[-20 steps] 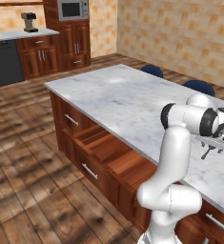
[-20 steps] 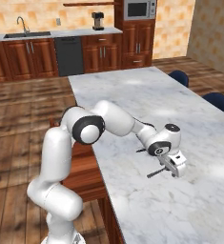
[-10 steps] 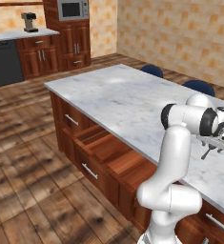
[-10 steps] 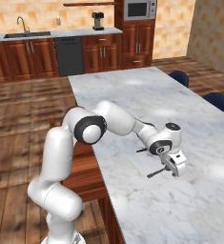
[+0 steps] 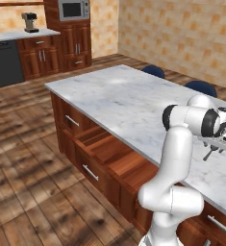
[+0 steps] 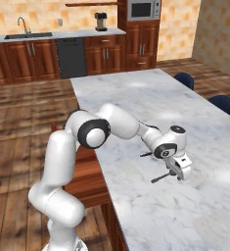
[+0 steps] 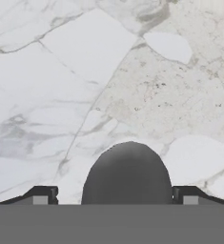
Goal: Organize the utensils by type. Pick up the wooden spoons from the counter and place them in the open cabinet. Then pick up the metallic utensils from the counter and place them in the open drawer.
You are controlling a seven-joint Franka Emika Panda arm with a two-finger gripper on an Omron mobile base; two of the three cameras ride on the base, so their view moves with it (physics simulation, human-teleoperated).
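Observation:
My gripper (image 6: 177, 169) hangs low over the marble counter (image 6: 136, 98), open, its tips on either side of a metallic utensil. In the hand view the utensil's round grey head (image 7: 127, 174) sits between my two dark fingertips (image 7: 42, 194), with a gap on the left side. Its thin dark handle (image 6: 160, 177) sticks out toward the counter's near edge and also shows under my gripper (image 5: 215, 144) as a dark handle (image 5: 208, 154). A second dark handle (image 6: 146, 154) peeks out behind the wrist. The open drawer (image 5: 97, 144) juts out of the island front. The wooden spoons and the open cabinet are out of view.
Two blue stools (image 5: 153, 71) (image 5: 201, 87) stand along the far side of the island. The back wall holds dark wood kitchen units, a microwave (image 6: 143, 10) and a coffee machine (image 5: 29, 21). A wood floor lies to the left of the island.
The hand has edged slightly sideways over the grey-headed utensil. The utensil and the base have not moved.

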